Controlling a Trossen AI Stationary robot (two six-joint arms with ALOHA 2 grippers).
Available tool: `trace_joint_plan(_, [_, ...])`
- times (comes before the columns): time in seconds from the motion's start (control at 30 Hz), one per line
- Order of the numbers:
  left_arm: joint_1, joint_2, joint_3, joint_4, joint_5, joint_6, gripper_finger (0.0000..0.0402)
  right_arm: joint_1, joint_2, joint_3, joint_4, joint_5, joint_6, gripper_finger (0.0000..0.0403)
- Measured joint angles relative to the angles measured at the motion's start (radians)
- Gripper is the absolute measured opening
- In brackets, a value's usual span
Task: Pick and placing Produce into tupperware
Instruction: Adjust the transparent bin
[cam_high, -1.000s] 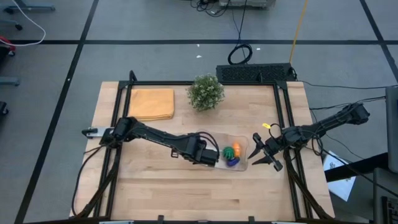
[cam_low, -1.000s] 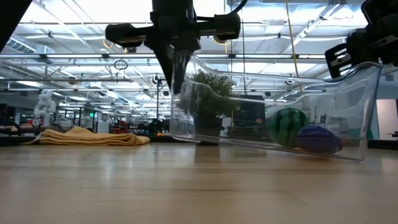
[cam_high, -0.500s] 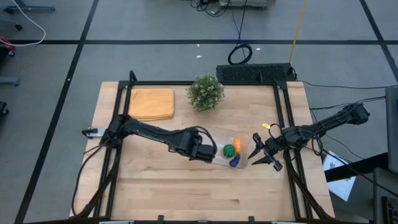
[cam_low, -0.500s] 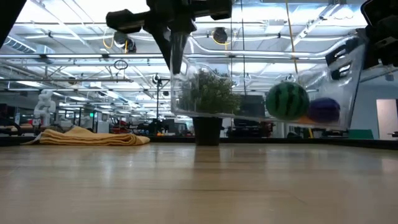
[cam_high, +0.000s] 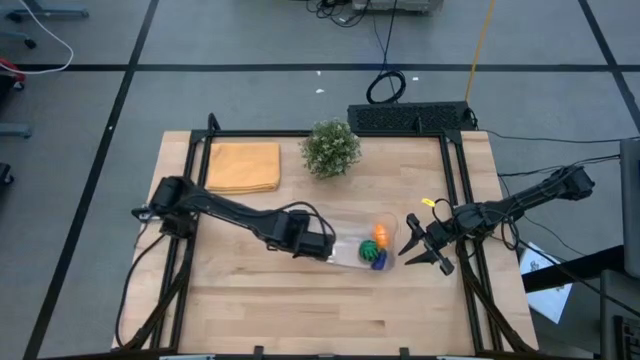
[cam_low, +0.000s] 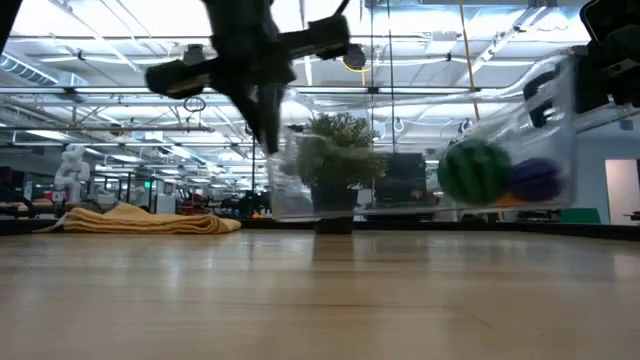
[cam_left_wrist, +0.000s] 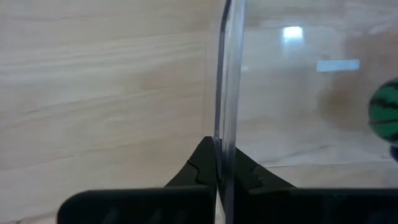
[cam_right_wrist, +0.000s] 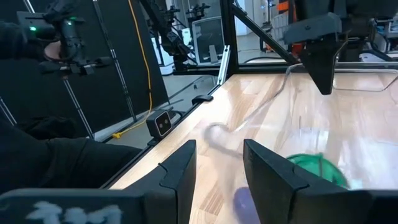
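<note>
Tupperware (cam_high: 352, 243) airborne w/ green ball (cam_high: 369, 247), orange piece (cam_high: 379, 233), purple piece (cam_high: 377, 260).

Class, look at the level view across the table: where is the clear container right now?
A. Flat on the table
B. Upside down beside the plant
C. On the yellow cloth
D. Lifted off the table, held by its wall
D: the left gripper pinches the container wall, and its base hangs above the table.
</note>
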Motion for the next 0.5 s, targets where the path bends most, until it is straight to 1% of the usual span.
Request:
trace_joint_plan(0.1, [-0.005,-0.044,-0.072,0.02,0.006,-0.017,0.0,0.0,0.0,0.0,0.001,0.004,-0.002,0.0125])
trace_joint_plan(0.23, [-0.016,-0.085,-0.139,0.038,0.014,-0.037,0.0,-0.002,0.0,0.0,0.008,0.045,-0.014,0.0125])
trace_joint_plan(0.33, [-0.025,-0.105,-0.169,0.044,0.018,-0.043,0.0,-0.002,0.0,0.0,0.009,0.079,-0.027,0.0125])
trace_joint_plan(0.5, [-0.04,-0.113,-0.193,0.047,0.02,-0.051,0.0,-0.002,0.0,0.0,0.022,0.085,-0.028,0.0125])
